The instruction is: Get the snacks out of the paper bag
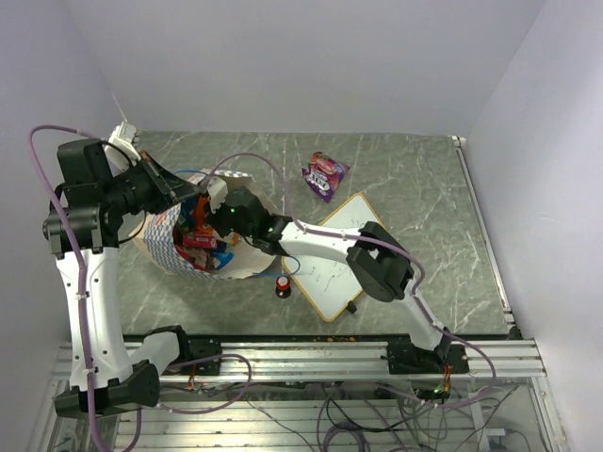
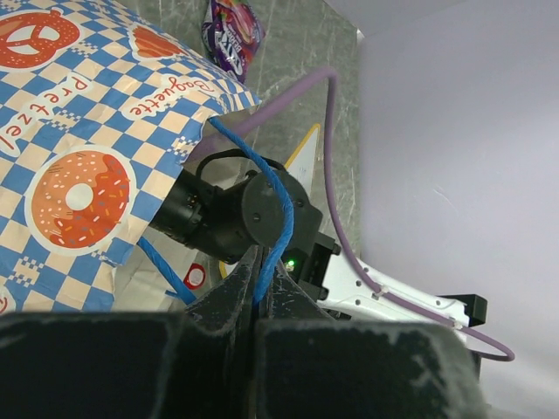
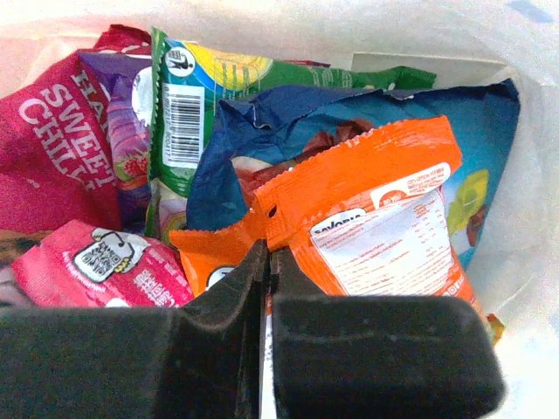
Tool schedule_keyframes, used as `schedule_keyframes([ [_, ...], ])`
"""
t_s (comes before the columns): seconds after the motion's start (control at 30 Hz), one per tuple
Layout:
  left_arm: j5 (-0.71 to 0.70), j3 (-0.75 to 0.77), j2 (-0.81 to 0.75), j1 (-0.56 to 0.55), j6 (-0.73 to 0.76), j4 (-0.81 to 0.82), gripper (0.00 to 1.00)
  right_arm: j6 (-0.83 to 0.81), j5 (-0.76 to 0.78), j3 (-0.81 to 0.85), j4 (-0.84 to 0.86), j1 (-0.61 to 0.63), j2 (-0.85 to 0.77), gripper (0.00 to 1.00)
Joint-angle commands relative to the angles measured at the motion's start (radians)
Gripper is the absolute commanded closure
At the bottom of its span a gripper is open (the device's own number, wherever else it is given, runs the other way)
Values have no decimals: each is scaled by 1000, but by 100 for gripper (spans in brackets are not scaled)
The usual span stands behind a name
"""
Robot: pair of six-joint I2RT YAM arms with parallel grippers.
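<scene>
The right tool (image 3: 267, 271), inside the paper bag (image 2: 79, 131), is closed onto the orange packet (image 3: 376, 209) at its edge; the left tool (image 2: 262, 301) pinches the blue cord handle (image 2: 262, 188). Draw straight out through the mouth, with the handle taut. Grip depth is hidden behind the fingers. One purple packet (image 1: 326, 175) lies beyond on the worktop (image 1: 415, 188).

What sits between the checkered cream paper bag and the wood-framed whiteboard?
A small red-topped black knob on the table near the paper bag's mouth, with the right arm crossing beside it; top external view.
</scene>
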Motion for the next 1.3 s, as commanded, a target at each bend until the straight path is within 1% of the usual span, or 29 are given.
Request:
schedule_keyframes([
  [0.0, 21, 16, -31, -7, -6, 19, 93, -36, -40, -31, 16, -17, -88, 100],
  [0.17, 37, -49, -53, -7, -51, 57, 93, -13, -93, -65, 32, -16, -134, 100],
  [0.4, 18, -49, -30, -7, -67, 91, 93, 2, -207, -99, 42, -16, -195, 100],
  [0.53, 18, -84, -36, -7, -112, 143, 93, 20, -239, -117, 33, -15, -239, 100],
  [0.67, 29, -96, -40, -7, -130, 175, 93, 55, -268, -178, 67, -16, -330, 100],
  [0.9, 14, -32, 8, -6, -85, 121, 93, 102, -307, -220, 70, -26, -410, 100],
  [1.1, -20, 14, 37, -7, -42, 51, 93, 156, -368, -309, 118, -30, -493, 100],
  [1.27, -35, 13, 57, -7, -63, 42, 93, 207, -381, -376, 127, -30, -567, 100],
])
